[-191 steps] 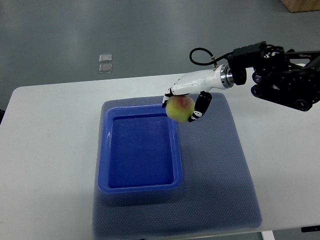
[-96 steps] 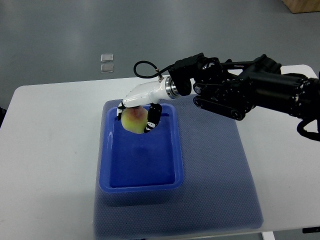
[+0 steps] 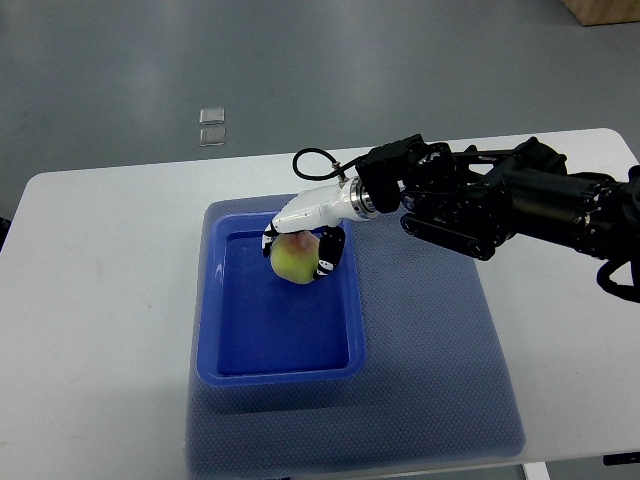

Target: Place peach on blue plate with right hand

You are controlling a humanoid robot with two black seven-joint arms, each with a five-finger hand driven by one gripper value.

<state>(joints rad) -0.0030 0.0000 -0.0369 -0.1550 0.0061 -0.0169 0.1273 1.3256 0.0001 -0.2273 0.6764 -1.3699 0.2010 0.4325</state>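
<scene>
Yellow-green peach (image 3: pixel 296 260) half hidden by right hand (image 3: pixel 305 238) over blue plate (image 3: pixel 279 372).

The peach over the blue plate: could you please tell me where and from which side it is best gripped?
Grip the peach around its rounded middle, coming from above, as the right hand does now: fingers curl down both sides. The raised rim of the blue plate would likely block a low sideways approach.
</scene>
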